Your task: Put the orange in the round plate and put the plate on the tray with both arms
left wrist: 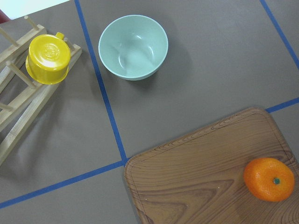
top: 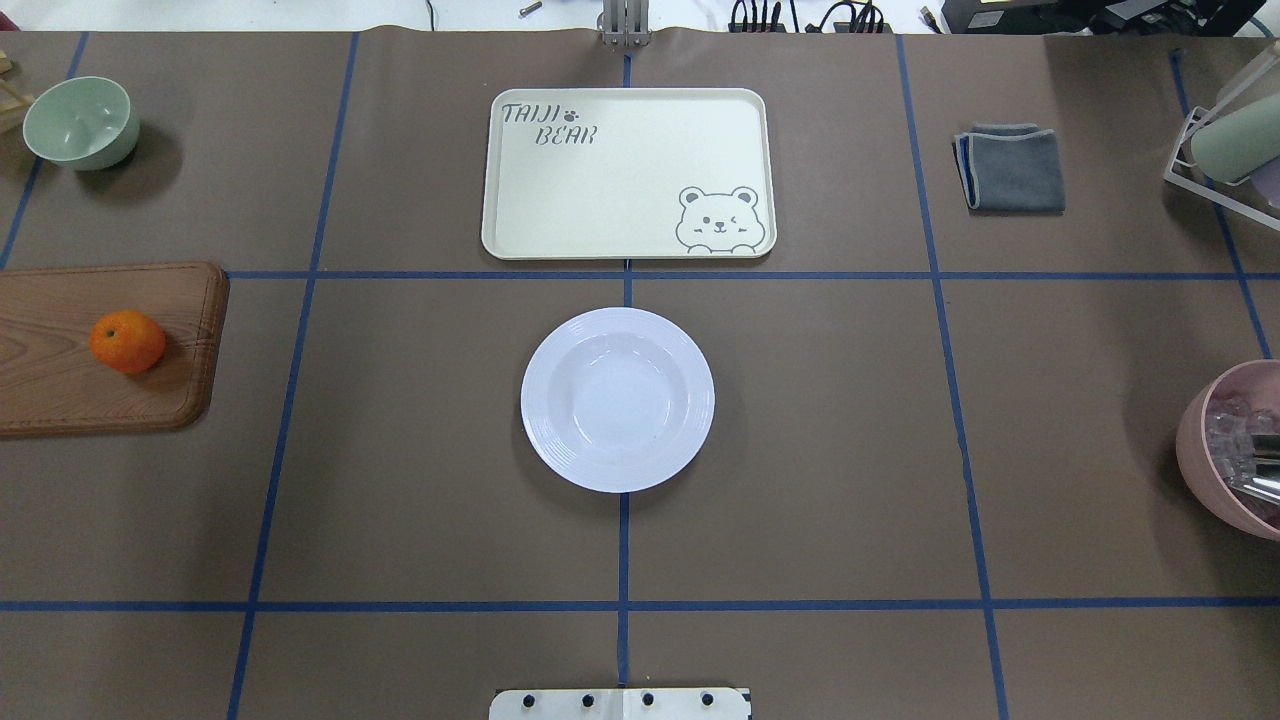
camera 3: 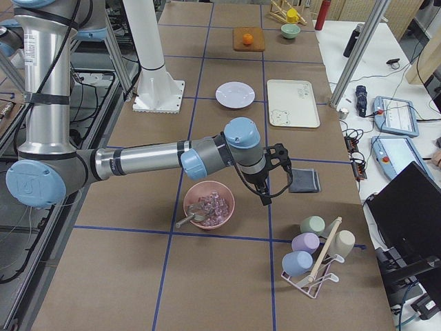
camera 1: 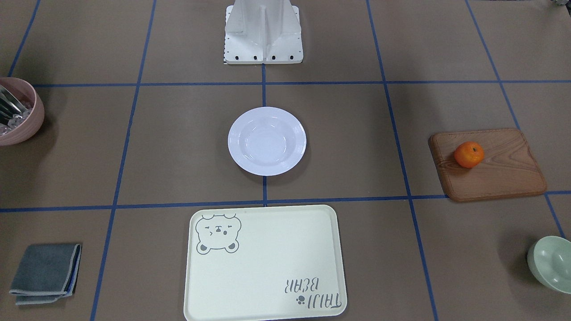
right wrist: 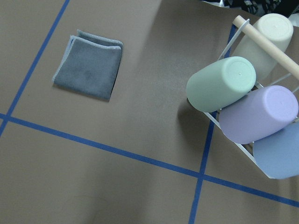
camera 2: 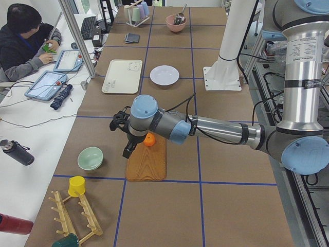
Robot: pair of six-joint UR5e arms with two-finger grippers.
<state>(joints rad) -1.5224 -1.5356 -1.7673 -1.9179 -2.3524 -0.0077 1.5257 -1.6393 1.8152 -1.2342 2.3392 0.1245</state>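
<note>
The left arm (camera 2: 216,128) reaches over the table's 9 o'clock end, its gripper (camera 2: 127,151) hanging near the orange (top: 128,341). The right arm (camera 3: 145,160) holds its gripper (camera 3: 264,196) at the 3 o'clock end, between the pink bowl (camera 3: 209,205) and the cloth (camera 3: 304,181); both claws are apart. Seen from overhead with the plate (top: 535,420) as hub, the tray (top: 620,190) lies bare at 12 o'clock, apart from the plate. The board (top: 60,390) at 9 o'clock carries the orange, well apart from both.
</note>
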